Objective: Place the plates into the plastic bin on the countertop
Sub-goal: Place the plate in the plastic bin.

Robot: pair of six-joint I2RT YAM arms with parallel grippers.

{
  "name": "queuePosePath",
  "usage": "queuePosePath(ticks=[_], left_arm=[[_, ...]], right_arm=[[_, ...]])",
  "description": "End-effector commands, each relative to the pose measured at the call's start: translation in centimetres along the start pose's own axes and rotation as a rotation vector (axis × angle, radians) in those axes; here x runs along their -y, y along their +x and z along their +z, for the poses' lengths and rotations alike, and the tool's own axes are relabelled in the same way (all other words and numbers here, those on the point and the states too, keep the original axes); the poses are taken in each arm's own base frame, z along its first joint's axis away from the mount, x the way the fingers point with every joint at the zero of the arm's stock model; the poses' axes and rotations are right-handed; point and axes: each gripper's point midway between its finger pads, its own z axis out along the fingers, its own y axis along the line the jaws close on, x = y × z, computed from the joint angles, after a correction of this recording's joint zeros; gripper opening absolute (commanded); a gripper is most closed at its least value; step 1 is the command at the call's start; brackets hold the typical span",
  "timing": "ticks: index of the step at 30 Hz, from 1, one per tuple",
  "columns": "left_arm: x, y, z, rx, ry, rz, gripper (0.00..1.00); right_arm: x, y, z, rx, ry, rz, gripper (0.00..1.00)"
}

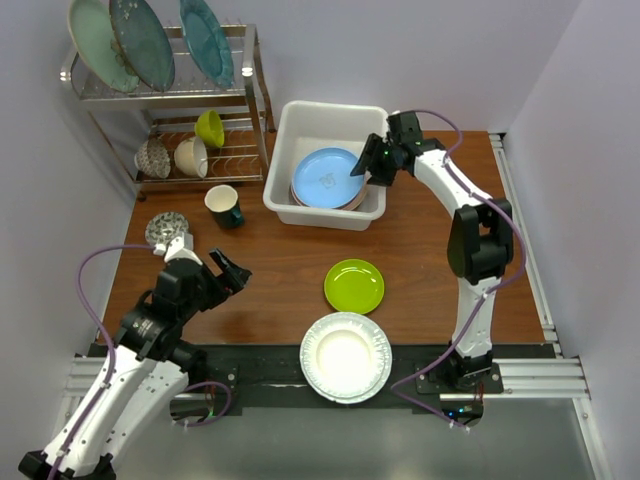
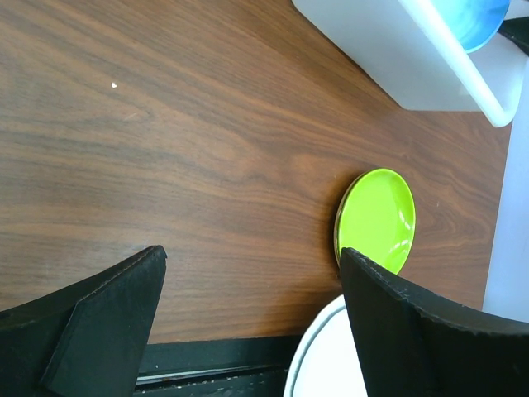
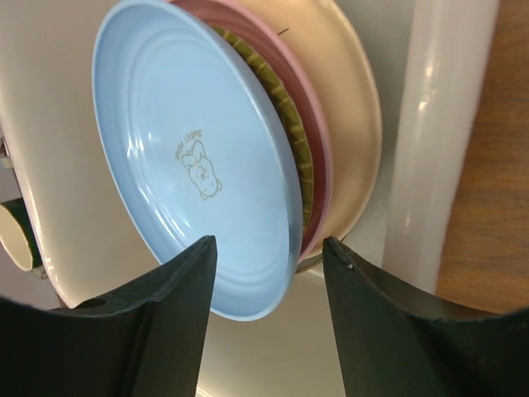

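My right gripper (image 1: 372, 160) hangs over the white plastic bin with rounded corners (image 1: 330, 108), at the back of the brown wooden worktop (image 1: 280, 270). Its two fingers are partly apart and hold nothing. The round light blue plate with a little drawing (image 3: 194, 157) lies just under it, on top of a pile of other plates in the bin. My left gripper (image 2: 252, 256) is wide open and empty too. Two plates wait on the worktop: a small round lime green plate (image 1: 354, 285) and a round white plate with a wavy rim (image 1: 346, 357). I think they are hard, smooth and slippery, and could break if dropped. They lie flat, so I would pinch the rim.
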Motion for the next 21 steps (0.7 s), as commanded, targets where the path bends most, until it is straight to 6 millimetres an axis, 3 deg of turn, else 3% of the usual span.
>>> queuePosePath(ticks=[1, 8, 13, 17, 21], left_arm=[[1.2, 0.1, 0.6, -0.008, 0.052, -0.009, 0.9], [1.9, 0.7, 2.1, -0.034, 0.088, 0.003, 0.91], [1.8, 1.6, 3.7, -0.068, 0.094, 0.011, 0.91], [3.0, 2.6, 4.9, -0.109, 0.164, -0.003, 0.88], [2.9, 4.0, 6.4, -0.16, 0.176, 0.006, 0.88]], right_arm=[[-1.9, -3.6, -4.9, 0.164, -0.026, -0.037, 0.59], [-3.6, -3.8, -8.9, 0.209, -0.069, -0.074, 0.62], [-3.4, -1.7, -10.5, 0.17, -0.097, -0.082, 0.62], [-3.8, 0.0, -12.3, 0.162, -0.145, -0.067, 0.62], [-3.5, 1.8, -12.9, 0.128, -0.168, -0.046, 0.62]])
